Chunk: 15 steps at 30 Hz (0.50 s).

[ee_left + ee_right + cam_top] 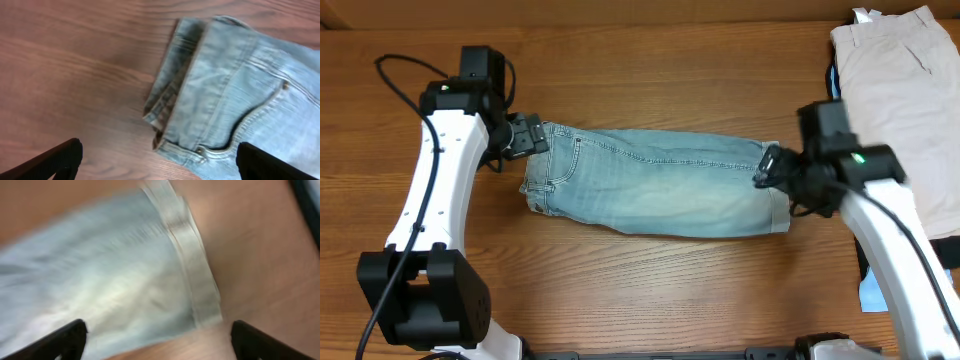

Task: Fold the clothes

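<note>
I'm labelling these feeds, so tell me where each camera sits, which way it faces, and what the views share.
Overhead: fixed above the table, facing straight down on the jeans; both arms show, left tool by the waistband, right tool at the hems.
Left wrist: on the left arm, facing down at the waistband and pocket; its dark fingers frame the bottom edge, apart.
Right wrist: on the right arm, facing down at the blurred hems; its own fingers likewise apart.
Shared: all three see the jeans.
</note>
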### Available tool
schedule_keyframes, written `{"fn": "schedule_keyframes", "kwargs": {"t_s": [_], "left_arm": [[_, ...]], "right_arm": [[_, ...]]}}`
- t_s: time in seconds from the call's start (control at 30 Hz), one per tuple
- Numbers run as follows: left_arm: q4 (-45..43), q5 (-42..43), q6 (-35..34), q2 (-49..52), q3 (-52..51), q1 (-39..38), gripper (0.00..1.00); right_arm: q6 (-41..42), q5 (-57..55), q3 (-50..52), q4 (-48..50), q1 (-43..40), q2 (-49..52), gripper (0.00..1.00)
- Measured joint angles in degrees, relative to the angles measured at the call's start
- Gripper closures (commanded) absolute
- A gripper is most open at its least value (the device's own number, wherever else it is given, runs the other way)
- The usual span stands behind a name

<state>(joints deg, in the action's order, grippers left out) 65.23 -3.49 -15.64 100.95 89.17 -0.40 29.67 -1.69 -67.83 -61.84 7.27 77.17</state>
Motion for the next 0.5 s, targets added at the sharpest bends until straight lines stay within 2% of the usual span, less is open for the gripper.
{"fn": "schedule_keyframes", "kwargs": {"t_s": [0.1, 0.2, 0.43, 0.5], "left_arm": [[-0.96, 1.40, 2.71, 0.00, 0.00, -0.63, 0.00], [-2.25, 2.51, 4.15, 0.00, 0.00, -1.05, 0.00], [-5.07, 3.56, 5.53, 0.13, 0.00, -1.14, 0.00], [-5.53, 4.02, 6.08, 0.50, 0.00, -1.14, 0.05]], "right_arm": [[-2.08, -0.24, 0.00, 3.87, 0.00, -3.58, 0.03], [-3.78, -0.81, 0.00, 6.88, 0.00, -2.54, 0.04], [-6.40, -1.86, 0.02, 12.48, 0.00, 10.93, 0.14], [-6.62, -2.01, 0.02, 12.98, 0.00, 14.91, 0.19]]}}
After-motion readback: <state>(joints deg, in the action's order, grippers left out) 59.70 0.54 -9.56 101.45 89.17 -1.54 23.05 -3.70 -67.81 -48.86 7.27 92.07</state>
